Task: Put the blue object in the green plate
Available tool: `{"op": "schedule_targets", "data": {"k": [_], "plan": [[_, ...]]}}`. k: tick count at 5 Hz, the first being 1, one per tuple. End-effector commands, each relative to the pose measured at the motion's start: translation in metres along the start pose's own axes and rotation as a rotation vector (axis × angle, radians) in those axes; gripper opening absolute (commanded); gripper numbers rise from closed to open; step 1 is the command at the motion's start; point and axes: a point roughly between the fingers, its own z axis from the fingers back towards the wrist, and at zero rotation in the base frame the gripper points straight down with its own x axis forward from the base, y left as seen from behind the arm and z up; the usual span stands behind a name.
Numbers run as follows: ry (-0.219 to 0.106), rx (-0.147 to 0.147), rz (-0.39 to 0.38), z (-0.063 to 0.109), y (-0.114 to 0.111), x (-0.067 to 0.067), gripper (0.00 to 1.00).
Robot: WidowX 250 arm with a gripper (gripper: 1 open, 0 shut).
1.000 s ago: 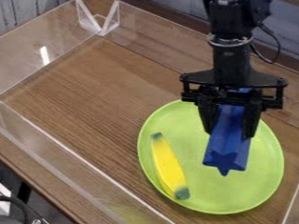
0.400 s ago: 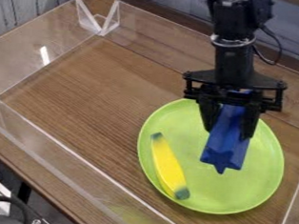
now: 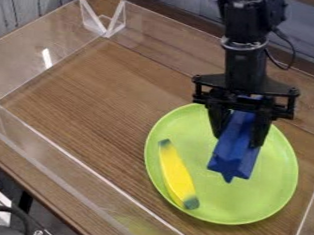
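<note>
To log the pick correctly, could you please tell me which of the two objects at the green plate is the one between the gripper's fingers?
The deep-blue grooved block; the other, the yellow banana-shaped item, lies apart, untouched.

1. The green plate [image 3: 255, 204] looks like smooth plastic with a soft sheen.
2. The blue object [image 3: 234, 159], between the fingers over the plate, looks like plastic, its front face smooth and fairly matt.
3. The yellow banana-shaped item [image 3: 178, 175], toward nine o'clock on the plate, looks like smooth plastic.
4. The brown table [image 3: 87, 100] has a wood-look surface, smooth and low in sheen, with fine streaks of grain.
5. The gripper [image 3: 235, 137] looks like hard black plastic, mostly matt, with small glints on its upper housing.
</note>
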Motion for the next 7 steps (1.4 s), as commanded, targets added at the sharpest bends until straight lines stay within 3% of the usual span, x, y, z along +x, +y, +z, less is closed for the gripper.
{"op": "schedule_targets", "data": {"k": [1,6,7], "plan": [[-0.040,-0.009,-0.026,0.010,-0.003,0.007,0.00],[-0.027,0.014,-0.085,0.002,-0.002,-0.001,0.00],[-0.025,0.016,-0.097,-0.001,-0.003,-0.005,1.00]]}}
